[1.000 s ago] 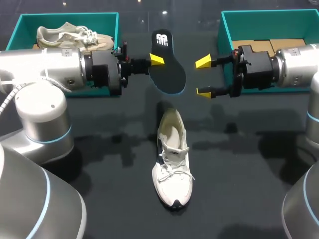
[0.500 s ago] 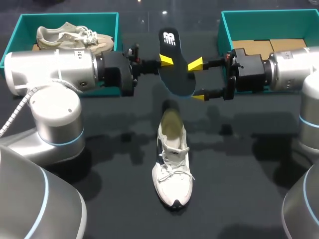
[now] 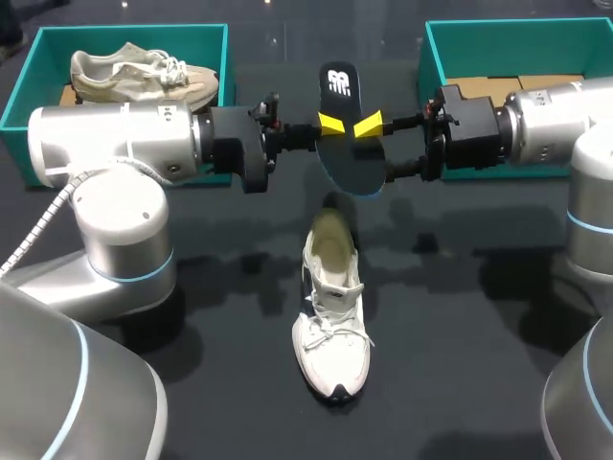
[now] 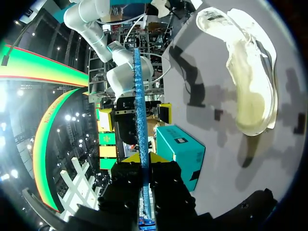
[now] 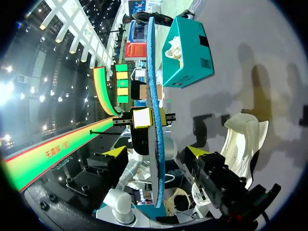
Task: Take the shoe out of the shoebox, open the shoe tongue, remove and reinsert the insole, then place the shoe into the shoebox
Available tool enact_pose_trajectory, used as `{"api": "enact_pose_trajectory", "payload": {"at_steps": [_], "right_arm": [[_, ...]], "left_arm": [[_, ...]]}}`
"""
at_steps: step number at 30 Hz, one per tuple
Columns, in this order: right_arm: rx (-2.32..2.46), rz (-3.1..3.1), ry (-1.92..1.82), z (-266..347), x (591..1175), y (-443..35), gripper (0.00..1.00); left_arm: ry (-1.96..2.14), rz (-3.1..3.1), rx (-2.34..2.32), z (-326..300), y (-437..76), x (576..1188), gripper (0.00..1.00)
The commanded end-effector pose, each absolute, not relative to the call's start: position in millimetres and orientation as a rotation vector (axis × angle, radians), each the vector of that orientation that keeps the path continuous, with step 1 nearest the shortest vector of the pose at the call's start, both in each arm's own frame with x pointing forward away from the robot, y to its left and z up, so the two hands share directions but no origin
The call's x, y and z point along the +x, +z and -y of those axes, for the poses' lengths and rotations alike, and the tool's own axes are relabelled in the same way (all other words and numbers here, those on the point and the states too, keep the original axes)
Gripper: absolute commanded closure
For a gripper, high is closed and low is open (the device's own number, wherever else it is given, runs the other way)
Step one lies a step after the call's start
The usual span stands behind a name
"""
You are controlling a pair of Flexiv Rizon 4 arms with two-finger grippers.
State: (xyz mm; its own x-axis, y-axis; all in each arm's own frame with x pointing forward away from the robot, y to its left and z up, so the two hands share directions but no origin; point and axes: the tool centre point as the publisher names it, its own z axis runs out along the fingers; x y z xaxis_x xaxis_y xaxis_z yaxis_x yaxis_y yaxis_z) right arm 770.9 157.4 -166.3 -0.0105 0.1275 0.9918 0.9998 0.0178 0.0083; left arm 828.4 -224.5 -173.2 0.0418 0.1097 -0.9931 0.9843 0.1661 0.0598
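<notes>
Right fingers [image 3: 374, 146] have slid in toward centre and now straddle one edge of the black insole [image 3: 350, 161], held apart, not gripping; left fingers [image 3: 330, 124], also carried inward, stay clamped on the opposite edge, holding the insole in the air above the heel of the white shoe [image 3: 330, 307], which lies on the table [image 3: 460, 316] outside the teal left shoebox [image 3: 226, 57] and right shoebox [image 3: 426, 48].

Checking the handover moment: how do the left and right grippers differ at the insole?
The left gripper is shut on the insole; the right gripper is open. The left gripper's fingers pinch the insole; the right gripper's stand clear either side of it. Both meet at the insole, just past the white shoe.
</notes>
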Motion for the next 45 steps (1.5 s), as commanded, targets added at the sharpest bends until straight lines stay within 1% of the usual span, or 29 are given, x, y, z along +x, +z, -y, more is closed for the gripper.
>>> {"api": "enact_pose_trajectory", "payload": {"at_steps": [1,3,7,8,12,14,15,16,17,18,22,23,24,27,28,29,30,34,36,38,45], "right_arm": [[-1.274,1.322,-1.133,-161.9,774.1,-169.5,0.54],[-1.271,1.323,-1.133,-162.6,773.8,-170.1,0.54],[-1.262,1.325,-1.131,-165.0,773.6,-170.5,0.57],[-1.260,1.325,-1.130,-165.3,773.6,-170.6,0.60],[-1.256,1.324,-1.131,-166.0,774.2,-171.1,0.60],[-1.257,1.323,-1.133,-165.8,775.0,-171.3,0.64],[-1.257,1.323,-1.133,-165.6,775.3,-171.3,0.64],[-1.257,1.320,-1.135,-165.1,775.9,-171.5,0.66],[-1.258,1.319,-1.135,-165.0,776.1,-171.6,0.73],[-1.258,1.318,-1.135,-164.9,776.2,-171.7,0.76],[-1.259,1.311,-1.140,-164.0,776.9,-172.5,0.85],[-1.259,1.308,-1.142,-163.8,777.2,-172.8,0.94],[-1.258,1.307,-1.144,-163.6,777.4,-173.0,1.00],[-1.259,1.303,-1.150,-163.5,778.1,-173.6,1.00],[-1.261,1.301,-1.153,-163.3,778.4,-174.1,1.00],[-1.263,1.299,-1.156,-162.9,778.5,-174.5,1.00],[-1.264,1.295,-1.161,-161.3,778.3,-175.0,1.00],[-1.267,1.289,-1.178,-155.8,776.3,-176.4,1.00],[-1.266,1.286,-1.187,-152.2,775.0,-178.3,1.00],[-1.270,1.277,-1.199,-150.5,775.0,-179.3,1.00],[-1.292,1.263,-1.201,-148.8,775.5,-179.3,1.00]], "left_arm": [[-0.995,-1.327,1.182,232.0,-173.9,830.4,1.00],[-0.996,-1.325,1.181,233.0,-174.1,830.0,1.00],[-0.994,-1.324,1.179,234.5,-174.1,829.7,1.00],[-0.995,-1.324,1.179,234.6,-174.1,829.7,1.00],[-1.006,-1.316,1.182,234.9,-173.7,828.1,1.00],[-1.008,-1.311,1.184,234.8,-173.5,826.9,1.00],[-1.008,-1.310,1.184,234.7,-173.3,826.7,1.00],[-1.008,-1.307,1.185,234.6,-173.1,826.3,1.00],[-1.006,-1.305,1.185,234.4,-172.8,826.2,1.00],[-1.005,-1.304,1.184,234.1,-172.4,826.1,1.00],[-1.005,-1.302,1.184,233.6,-172.0,826.2,1.00],[-1.009,-1.301,1.185,233.6,-172.0,826.2,1.00],[-1.012,-1.301,1.188,233.7,-172.2,825.7,1.00],[-1.033,-1.315,1.191,234.1,-173.1,824.4,1.00],[-1.050,-1.326,1.184,231.7,-171.5,821.6,0.86],[-1.058,-1.335,1.181,229.7,-170.2,819.9,0.62],[-1.052,-1.373,1.171,224.1,-167.2,816.4,0.00],[-1.030,-1.478,1.156,200.9,-163.4,808.8,0.00],[-0.977,-1.702,1.109,179.3,-165.5,808.1,0.00],[-0.905,-1.788,1.112,165.4,-172.4,804.7,0.00],[-0.905,-1.788,1.112,165.4,-172.4,804.7,0.00]]}}
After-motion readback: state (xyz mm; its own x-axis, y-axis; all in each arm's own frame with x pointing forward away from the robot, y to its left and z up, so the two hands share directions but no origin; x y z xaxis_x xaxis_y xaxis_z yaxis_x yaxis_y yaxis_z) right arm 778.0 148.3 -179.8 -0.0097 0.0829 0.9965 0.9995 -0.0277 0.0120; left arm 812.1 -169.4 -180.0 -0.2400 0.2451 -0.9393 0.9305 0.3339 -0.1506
